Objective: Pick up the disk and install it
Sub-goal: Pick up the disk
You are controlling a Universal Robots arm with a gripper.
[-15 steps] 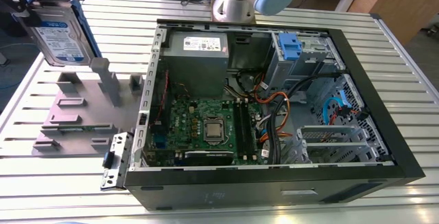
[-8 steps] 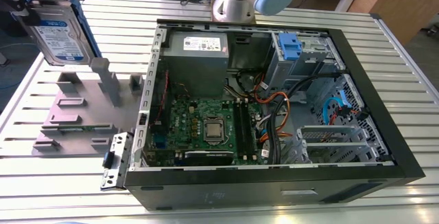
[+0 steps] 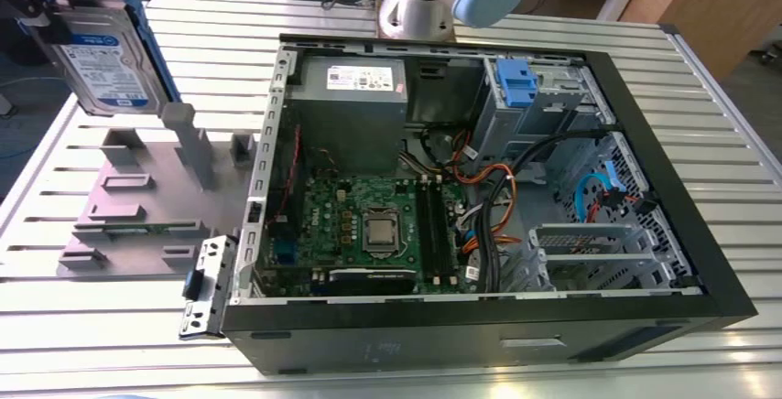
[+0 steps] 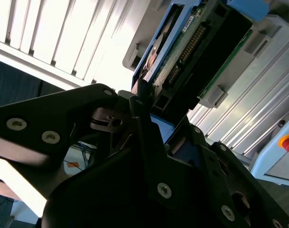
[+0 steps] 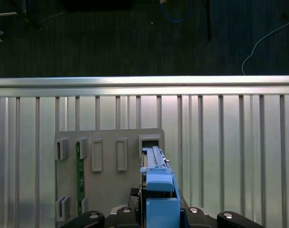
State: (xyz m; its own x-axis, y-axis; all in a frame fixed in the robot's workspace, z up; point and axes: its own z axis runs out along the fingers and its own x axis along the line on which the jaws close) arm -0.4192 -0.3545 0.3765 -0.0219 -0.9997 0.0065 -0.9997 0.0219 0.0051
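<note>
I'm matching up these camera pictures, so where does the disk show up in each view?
Exterior view: the disk hangs at the exterior view's upper left, above the grey slotted plate.
First wrist view: the disk edge-on, blue rail toward the camera, over that plate.
Second wrist view: the disk close up, green-board underside showing.
Shared landmark: the slatted metal table.

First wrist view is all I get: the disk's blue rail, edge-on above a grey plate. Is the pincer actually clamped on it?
Observer: Yes. In the second wrist view the pincer is shut on the disk.
Operator: Where is the computer case from there?
Observer: In the exterior view the computer case sits to the exterior view's right of the held disk, its open side facing up.
</note>
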